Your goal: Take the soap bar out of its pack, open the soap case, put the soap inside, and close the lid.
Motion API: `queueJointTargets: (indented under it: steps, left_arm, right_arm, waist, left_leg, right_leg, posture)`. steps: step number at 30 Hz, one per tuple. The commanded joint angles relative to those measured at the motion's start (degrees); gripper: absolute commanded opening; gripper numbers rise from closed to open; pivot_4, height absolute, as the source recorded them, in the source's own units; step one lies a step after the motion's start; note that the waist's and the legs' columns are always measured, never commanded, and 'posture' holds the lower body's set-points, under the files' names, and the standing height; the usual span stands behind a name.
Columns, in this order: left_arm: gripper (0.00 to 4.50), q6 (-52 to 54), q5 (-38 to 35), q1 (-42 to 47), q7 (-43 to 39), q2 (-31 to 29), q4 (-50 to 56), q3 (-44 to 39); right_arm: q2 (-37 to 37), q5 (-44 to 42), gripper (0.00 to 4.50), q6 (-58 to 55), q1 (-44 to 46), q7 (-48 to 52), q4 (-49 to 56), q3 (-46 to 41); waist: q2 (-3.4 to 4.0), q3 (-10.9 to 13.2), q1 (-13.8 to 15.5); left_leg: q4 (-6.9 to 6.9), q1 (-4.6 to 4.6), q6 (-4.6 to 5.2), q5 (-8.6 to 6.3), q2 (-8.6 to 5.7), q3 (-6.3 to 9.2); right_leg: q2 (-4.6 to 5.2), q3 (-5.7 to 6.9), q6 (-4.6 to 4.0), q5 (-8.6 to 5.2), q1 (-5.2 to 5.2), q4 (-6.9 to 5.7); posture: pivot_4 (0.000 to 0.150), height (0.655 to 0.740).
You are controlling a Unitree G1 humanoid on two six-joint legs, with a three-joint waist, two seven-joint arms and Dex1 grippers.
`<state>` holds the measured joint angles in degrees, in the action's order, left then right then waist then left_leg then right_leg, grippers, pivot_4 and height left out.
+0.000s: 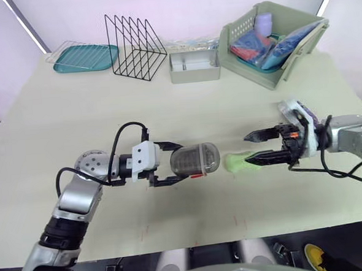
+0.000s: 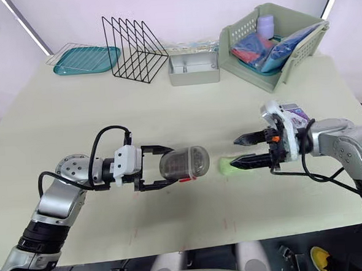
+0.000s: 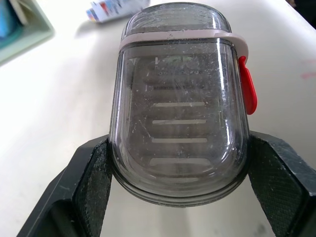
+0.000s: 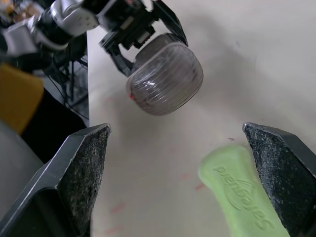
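On the left, the left gripper [image 1: 172,163] has its jaws closed on the soap case [image 1: 196,160], one black finger [image 3: 91,182] on each side of the rounded end. The case lies on its side, low over the table [image 1: 167,105], with its far end pointing towards the other arm. That looks like a bracing hold, meant to steady the case while the other gripper works on it. The lid looks shut: the pale band meets all round, and the red latch [image 3: 248,91] lies flat against the side.

Just past the case's far end, the green soap bar [image 4: 240,190] lies bare on the table, out of its wrapper and near the case but not touching it.

To the right, the right gripper [image 1: 254,148] has its jaws spread wide and holds nothing. The soap sits close beside one finger rather than centred between the two. I cannot tell whether that finger touches it.

Behind this wrist lies the white and purple soap pack [image 1: 297,112], apparently set aside now that it is empty. By this reading the unpacking is done, and opening the case comes next.
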<state>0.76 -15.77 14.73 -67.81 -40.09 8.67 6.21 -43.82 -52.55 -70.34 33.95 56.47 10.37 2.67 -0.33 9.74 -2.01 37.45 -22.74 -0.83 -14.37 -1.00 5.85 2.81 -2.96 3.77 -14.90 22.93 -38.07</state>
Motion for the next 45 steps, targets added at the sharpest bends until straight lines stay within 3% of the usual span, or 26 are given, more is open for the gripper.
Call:
queueJointTargets:
  steps: [1, 4, 19, 22, 26, 36, 45]
  left_arm:
    - [3.45, -0.97, 0.19, 0.86, 2.35, 1.35, 4.41, 0.06]
    - [3.45, -1.68, 1.20, 0.42, 3.28, 1.43, 4.93, 0.44]
    - [3.45, -2.99, 3.65, 0.40, 5.38, 1.69, 4.25, 0.97]
    - [3.45, -2.88, 3.81, 0.40, 5.50, 1.82, 4.39, 1.08]
    - [3.45, -2.44, 3.96, 0.40, 6.00, 2.21, 4.36, 1.22]
    - [3.45, -1.42, 3.36, -0.18, 6.40, 2.23, 4.75, 0.64]
    - [3.45, -1.20, 3.25, -0.93, 6.55, 0.58, 4.55, -0.18]
  right_arm:
    - [8.04, -5.64, 4.50, -17.11, 5.56, -10.74, -3.54, -5.26]
    - [11.18, -10.20, 4.50, -22.03, 8.04, -15.97, -6.61, -6.87]
    - [13.63, -33.28, 4.50, -22.16, 9.81, -41.17, -17.76, -7.36]
    - [14.52, -36.45, 3.69, -22.09, 9.65, -45.13, -19.07, -7.90]
    - [14.81, -38.96, 1.97, -21.21, 9.26, -48.16, -20.04, -7.65]
    - [13.69, -48.37, 1.97, -20.26, 7.88, -45.19, -23.84, -6.48]
    - [10.46, -51.57, 1.97, -19.82, 7.81, -42.70, -25.02, -3.78]
  waist:
    - [0.00, 0.00, -0.01]
    - [0.01, 0.00, 0.11]
    - [0.00, 0.00, -0.39]
    - [0.00, 0.00, -0.40]
    - [0.00, 0.00, -0.38]
    - [0.01, 0.00, -0.42]
    - [0.01, 0.00, -0.41]
  left_leg:
    - [0.00, -0.02, 0.00, 0.00, -0.08, 0.01]
    - [-0.03, -0.04, 0.00, 0.00, -0.17, 0.01]
    - [-0.03, -0.06, 0.02, 0.00, -0.23, 0.01]
    - [-0.03, -0.06, 0.02, 0.00, -0.23, 0.00]
    - [-0.03, -0.07, 0.02, 0.00, -0.23, 0.00]
    - [-0.03, -0.06, 0.03, -0.01, -0.22, -0.01]
    - [-0.03, -0.06, 0.04, -0.01, -0.20, -0.02]
  right_leg:
    - [0.00, 0.00, -0.04, 0.03, 0.02, -0.01]
    - [0.03, -0.02, -0.05, 0.03, 0.06, -0.01]
    - [0.05, -0.01, -0.04, 0.04, 0.05, -0.02]
    - [0.05, -0.02, -0.04, 0.04, 0.05, -0.02]
    - [0.05, -0.02, -0.04, 0.03, 0.05, -0.02]
    - [0.04, -0.02, -0.04, 0.03, 0.05, -0.02]
    - [0.03, -0.03, -0.04, 0.03, 0.05, -0.01]
  posture:
    - [0.150, 0.7400]
    - [0.150, 0.7400]
    - [0.150, 0.7400]
    - [0.150, 0.7400]
    - [0.150, 0.7400]
    - [0.150, 0.7400]
    - [0.150, 0.7400]
